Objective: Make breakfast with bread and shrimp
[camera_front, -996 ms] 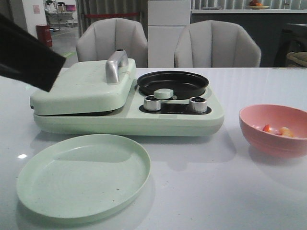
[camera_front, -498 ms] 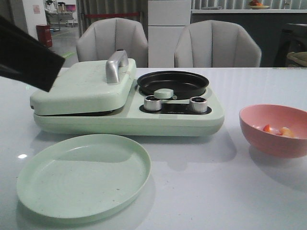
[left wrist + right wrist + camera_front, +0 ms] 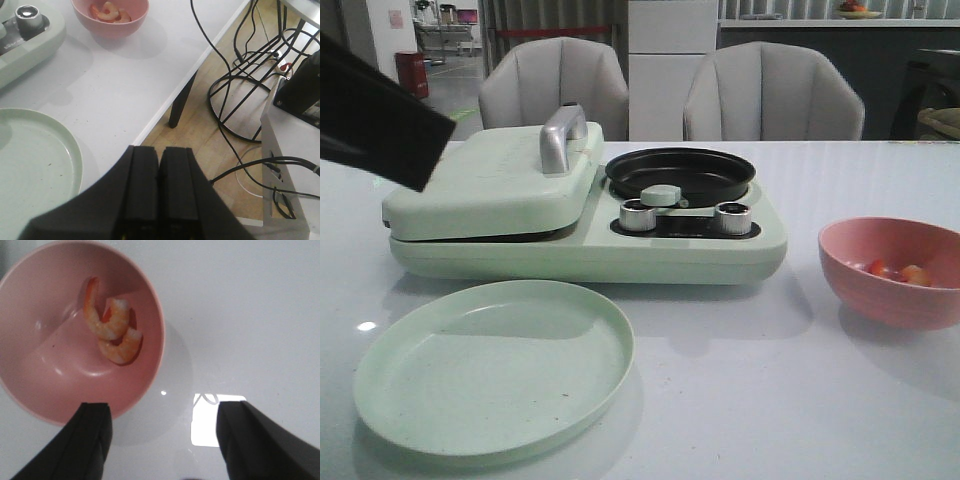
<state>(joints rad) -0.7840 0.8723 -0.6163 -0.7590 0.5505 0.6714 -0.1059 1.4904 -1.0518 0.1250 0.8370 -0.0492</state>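
Note:
The shrimp (image 3: 112,332), a few curled orange-pink pieces, lie in a pink bowl (image 3: 55,375) at the table's right side. From the front the shrimp (image 3: 898,270) show just over the bowl's (image 3: 890,295) rim. My right gripper (image 3: 165,412) hovers above the table beside the bowl, open and holding nothing. My left gripper (image 3: 159,152) is shut with nothing between its fingers, high over the table's near edge; the left arm (image 3: 375,115) shows as a dark shape at the far left. The bread is out of view.
A pale green breakfast machine (image 3: 580,245) stands mid-table with its lid (image 3: 490,185) down, a silver handle (image 3: 562,135) on top, a black pan (image 3: 680,172) and two knobs. A green plate (image 3: 495,365) lies in front. Beyond the table edge (image 3: 185,80) are floor cables and a wire stand.
The shrimp in the pink bowl look a little darker than before. The left arm, the machine and the plate have not moved.

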